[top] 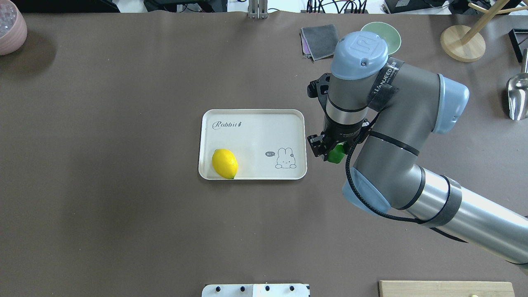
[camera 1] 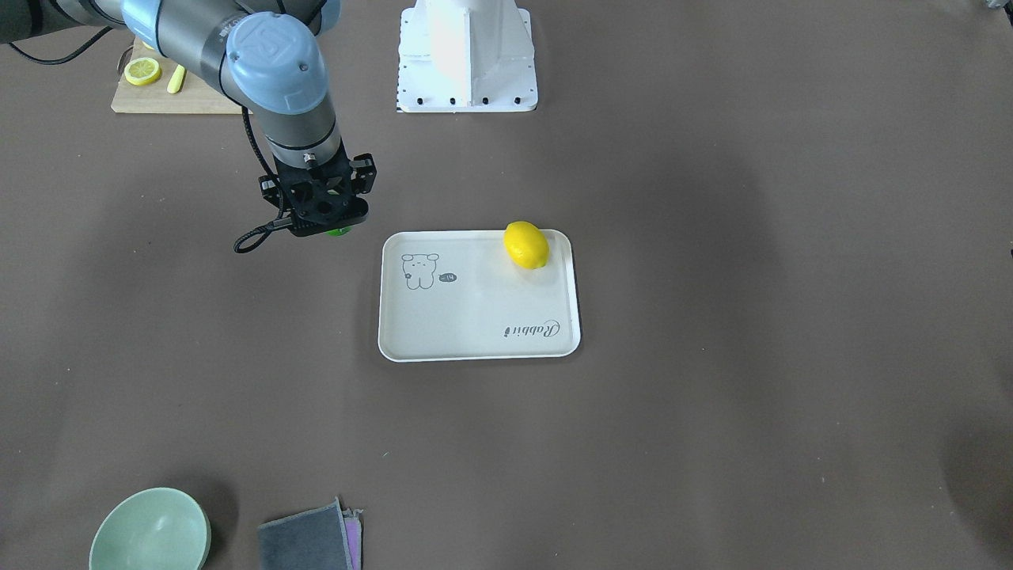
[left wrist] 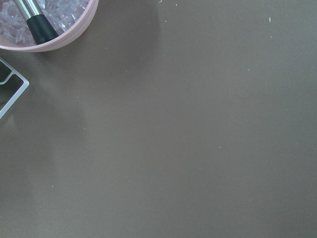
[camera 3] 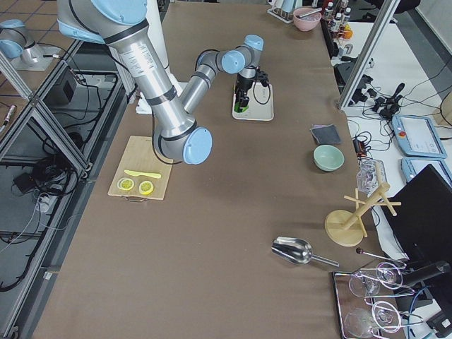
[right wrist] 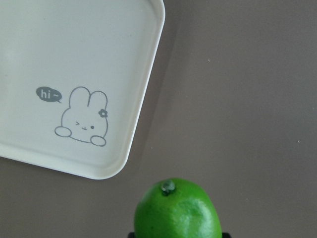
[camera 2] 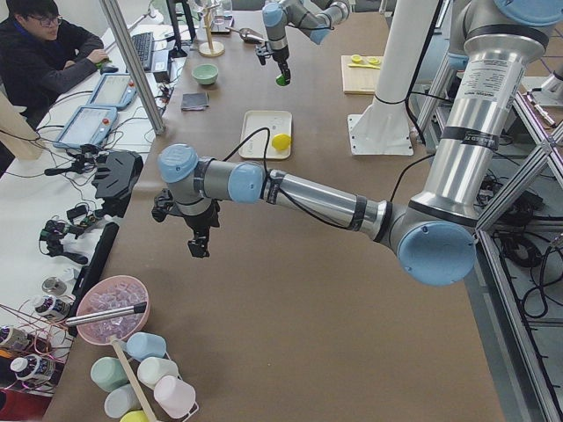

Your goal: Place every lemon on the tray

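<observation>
The off-white tray [top: 251, 136] lies at the table's middle. The yellow lemon [top: 225, 163] rests in its near left corner; it also shows in the front view [camera 1: 526, 245]. My right gripper [top: 335, 152] is shut on the green lemon [top: 337, 156] and holds it above the brown table, just off the tray's right edge. In the right wrist view the green lemon [right wrist: 178, 210] hangs beside the tray's rabbit-drawing corner [right wrist: 124, 163]. My left gripper [camera 2: 200, 246] hovers over the table far from the tray; it is open.
A wooden cutting board [camera 1: 158, 99] with lemon slices [camera 1: 142, 71] lies near the robot's base [camera 1: 467, 55]. A green bowl [camera 1: 150, 532] and a grey cloth [camera 1: 309, 538] sit at the far edge. A pink bowl of ice [left wrist: 44, 25] is near my left gripper. A metal scoop [top: 517, 97] lies far right.
</observation>
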Controlling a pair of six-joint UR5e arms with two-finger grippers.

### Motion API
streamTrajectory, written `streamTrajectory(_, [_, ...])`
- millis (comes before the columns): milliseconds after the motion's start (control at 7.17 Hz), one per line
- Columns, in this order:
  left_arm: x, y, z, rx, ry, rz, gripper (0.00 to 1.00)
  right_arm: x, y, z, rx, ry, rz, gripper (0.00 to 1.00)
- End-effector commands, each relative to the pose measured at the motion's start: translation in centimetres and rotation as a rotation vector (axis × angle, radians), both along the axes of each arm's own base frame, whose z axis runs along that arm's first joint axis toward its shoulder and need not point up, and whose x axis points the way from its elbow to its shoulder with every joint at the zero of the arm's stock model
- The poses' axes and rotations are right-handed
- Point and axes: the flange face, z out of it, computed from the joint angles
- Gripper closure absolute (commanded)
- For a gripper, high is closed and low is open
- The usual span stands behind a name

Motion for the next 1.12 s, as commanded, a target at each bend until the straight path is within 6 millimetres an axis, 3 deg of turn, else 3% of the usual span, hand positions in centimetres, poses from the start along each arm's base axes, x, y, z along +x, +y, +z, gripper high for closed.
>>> streamTrajectory(0, [0.0,0.1,-0.4,-0.007,0.000,-0.006,0.02,-2.7,-0.1,-1.7,-0.053,-0.052,0.096,1.00])
streamTrajectory(140, [0.0,0.1,-0.4,-0.007,0.000,-0.006,0.02,-3.8,-0.1,-2.5,-0.060,-0.055,0.105,1.00])
streamTrajectory(558, [0.3,0.1,-0.2,-0.010,-0.002,-0.002,0.02,-3.5,0.2,-3.1,-0.058,-0.068,0.101,1.00])
streamTrajectory(977, [0.7,0.1,-0.2,-0.013,-0.002,0.001,0.02,-0.4,2.4,-4.3,-0.061,-0.069,0.101,1.00])
